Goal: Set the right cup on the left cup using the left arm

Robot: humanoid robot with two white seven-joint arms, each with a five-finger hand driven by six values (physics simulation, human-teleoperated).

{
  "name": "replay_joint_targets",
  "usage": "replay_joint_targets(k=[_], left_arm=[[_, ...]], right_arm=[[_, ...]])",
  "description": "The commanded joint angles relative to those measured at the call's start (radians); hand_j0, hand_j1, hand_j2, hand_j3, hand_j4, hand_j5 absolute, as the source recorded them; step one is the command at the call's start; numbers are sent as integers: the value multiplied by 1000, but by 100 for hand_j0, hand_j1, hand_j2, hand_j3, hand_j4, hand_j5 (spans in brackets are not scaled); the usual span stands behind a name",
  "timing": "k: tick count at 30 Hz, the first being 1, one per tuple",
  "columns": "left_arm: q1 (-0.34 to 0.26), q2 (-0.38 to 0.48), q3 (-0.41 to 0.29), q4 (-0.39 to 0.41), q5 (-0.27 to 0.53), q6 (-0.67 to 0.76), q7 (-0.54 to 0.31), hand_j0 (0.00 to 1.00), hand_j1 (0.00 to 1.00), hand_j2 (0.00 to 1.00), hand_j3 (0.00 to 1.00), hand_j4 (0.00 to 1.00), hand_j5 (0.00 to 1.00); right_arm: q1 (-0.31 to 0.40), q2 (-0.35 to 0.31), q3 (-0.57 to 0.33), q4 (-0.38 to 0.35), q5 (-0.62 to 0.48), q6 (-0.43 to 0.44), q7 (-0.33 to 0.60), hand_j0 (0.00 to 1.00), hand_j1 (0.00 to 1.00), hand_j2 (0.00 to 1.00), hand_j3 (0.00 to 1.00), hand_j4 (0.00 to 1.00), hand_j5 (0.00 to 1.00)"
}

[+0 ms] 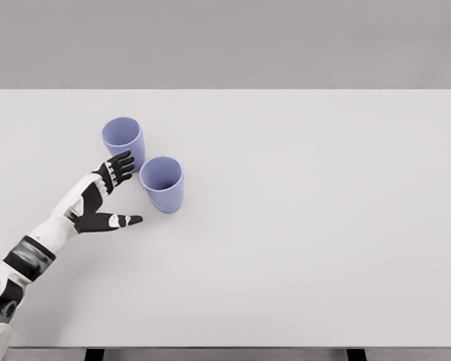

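Fingers (120, 167) of your left hand (98, 195) are spread and hold nothing; its thumb points right. Just right of the fingertips you see the right cup (163, 183), upright, nothing inside. Behind the fingertips stands the left cup (122, 142), also upright with nothing inside, on the table (308, 226).

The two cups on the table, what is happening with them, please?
A humanoid robot's left hand reaches in from the lower left, fingers spread and holding nothing. Its fingertips are close to the left cup, and the thumb points toward the right cup. Both purple cups stand upright on the white table, close beside each other. Neither cup has been lifted, so stacking the right cup on the left one has not yet begun. The right arm is not in view.
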Motion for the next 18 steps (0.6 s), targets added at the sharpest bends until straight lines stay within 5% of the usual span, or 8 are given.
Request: replay_joint_targets(k=[1, 18], left_arm=[[0, -5, -2, 4, 3, 12, 0, 100, 100, 100, 100, 100, 100], [-29, -14, -29, 27, 1, 15, 0, 100, 100, 100, 100, 100, 100]], right_arm=[[0, 0, -1, 0, 0, 0, 0, 100, 100, 100, 100, 100, 100], [0, 0, 0, 0, 1, 0, 1, 100, 100, 100, 100, 100, 100]])
